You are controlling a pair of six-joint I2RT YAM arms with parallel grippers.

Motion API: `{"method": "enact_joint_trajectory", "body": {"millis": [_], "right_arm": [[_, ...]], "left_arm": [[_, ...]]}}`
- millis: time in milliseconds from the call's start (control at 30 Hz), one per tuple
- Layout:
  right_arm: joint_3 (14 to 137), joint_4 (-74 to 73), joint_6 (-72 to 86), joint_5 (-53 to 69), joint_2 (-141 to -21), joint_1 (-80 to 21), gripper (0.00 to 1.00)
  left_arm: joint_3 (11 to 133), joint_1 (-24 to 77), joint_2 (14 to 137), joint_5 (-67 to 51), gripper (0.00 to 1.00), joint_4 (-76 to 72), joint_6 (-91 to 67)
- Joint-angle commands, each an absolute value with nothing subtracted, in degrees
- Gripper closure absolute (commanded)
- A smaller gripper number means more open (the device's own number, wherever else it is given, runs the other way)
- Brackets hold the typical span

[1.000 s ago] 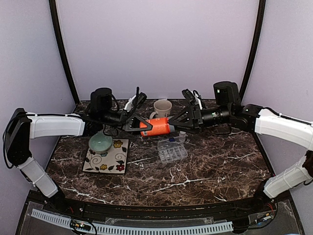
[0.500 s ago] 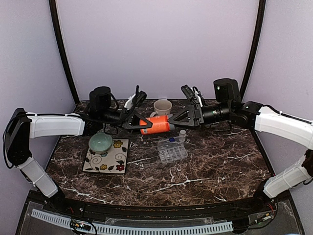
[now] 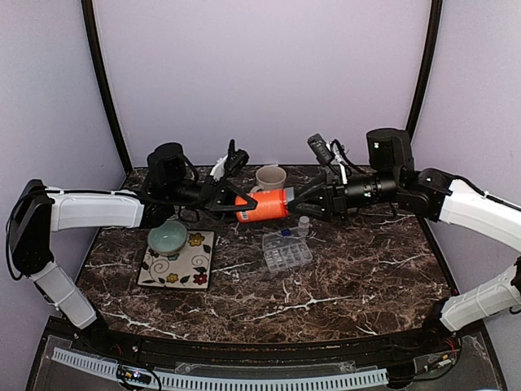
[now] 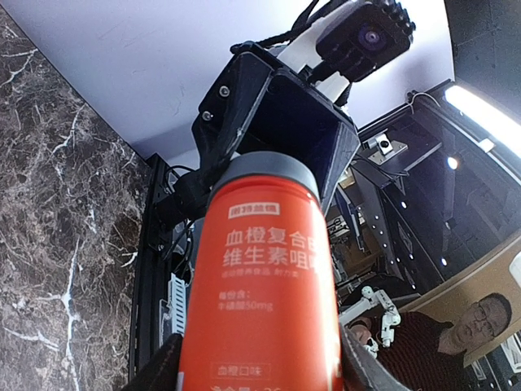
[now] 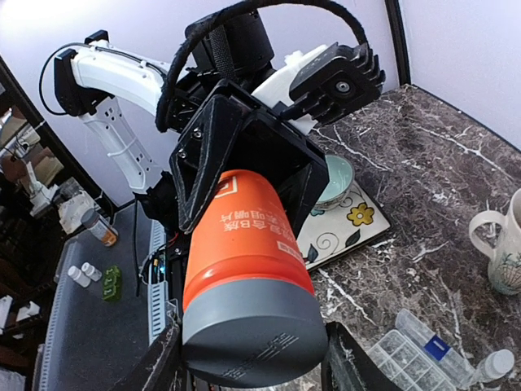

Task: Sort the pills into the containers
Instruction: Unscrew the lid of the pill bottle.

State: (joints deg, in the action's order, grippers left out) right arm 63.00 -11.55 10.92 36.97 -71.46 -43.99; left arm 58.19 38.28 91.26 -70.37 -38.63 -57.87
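Marble table (image 3: 350,285), lilac walls behind. We see right gripper (image 3: 291,204) narrowed since a second ago, now pinching grey cap (image 5: 248,338). Left gripper (image 3: 238,205) clamps orange bottle (image 3: 262,208), mid-air above organiser box (image 3: 286,251). We judge uncapping next. Mug (image 3: 269,177) close behind, vial (image 3: 304,225) beneath; front open. Pills too small to see.

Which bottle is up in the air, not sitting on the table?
The big orange bottle, held sideways above the table in both arms' jaws. The tiny clear bottle stands on the table beside the organiser box.
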Motion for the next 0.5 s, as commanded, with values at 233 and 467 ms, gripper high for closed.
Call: {"method": "enact_joint_trajectory", "body": {"millis": [233,467], "right_arm": [[59.5,-19.1,-5.6,12.3,-66.6,-47.9,1.00],[56.9,-16.1,-7.0,6.4,-64.7,-49.7,0.88]], "left_arm": [[58.5,37.5,90.7,-75.7,1.00,-53.4,-66.1],[58.5,37.5,90.9,-76.3,1.00,-53.8,-66.3]]}}
